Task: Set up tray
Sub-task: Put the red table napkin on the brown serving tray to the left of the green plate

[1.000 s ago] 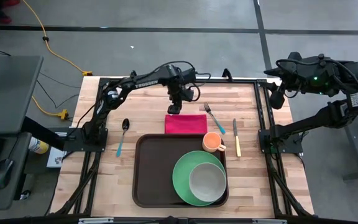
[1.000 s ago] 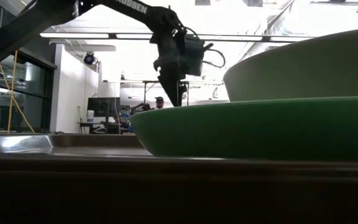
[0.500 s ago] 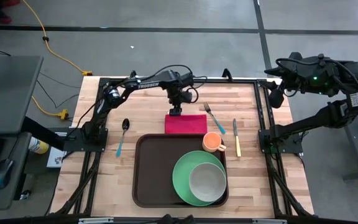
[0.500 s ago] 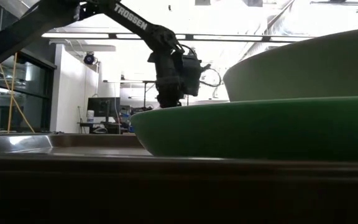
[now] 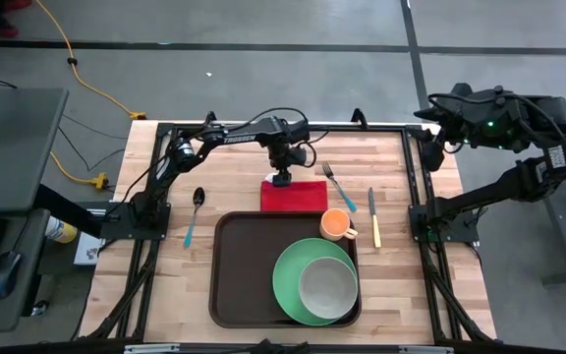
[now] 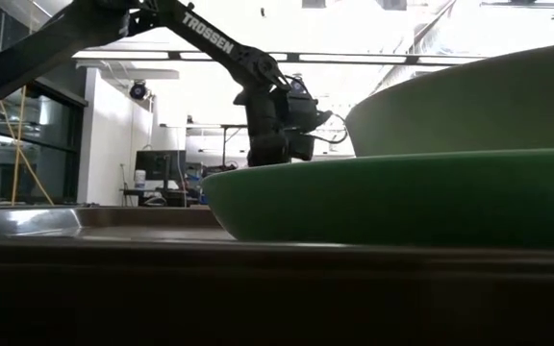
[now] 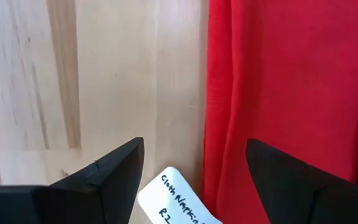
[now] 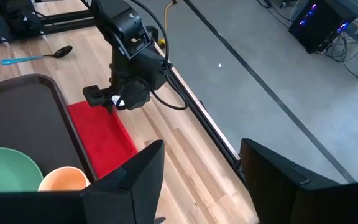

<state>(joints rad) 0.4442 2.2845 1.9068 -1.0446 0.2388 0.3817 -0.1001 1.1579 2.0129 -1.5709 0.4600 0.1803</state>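
Just above the far edge of the small red cloth napkin (image 5: 294, 195), the left gripper (image 5: 281, 179) hung wide open, seemingly poised to pinch it, while the large dark brown plastic tray (image 5: 239, 265) lay just beside the napkin's near edge.

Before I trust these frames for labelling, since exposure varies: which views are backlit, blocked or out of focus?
Low view: bright ceiling lights silhouette the left arm, and the near green plate and tray rim block most of the table. Left wrist view: own fingers loom soft-edged, red napkin evenly lit. High view: even light, no glare.
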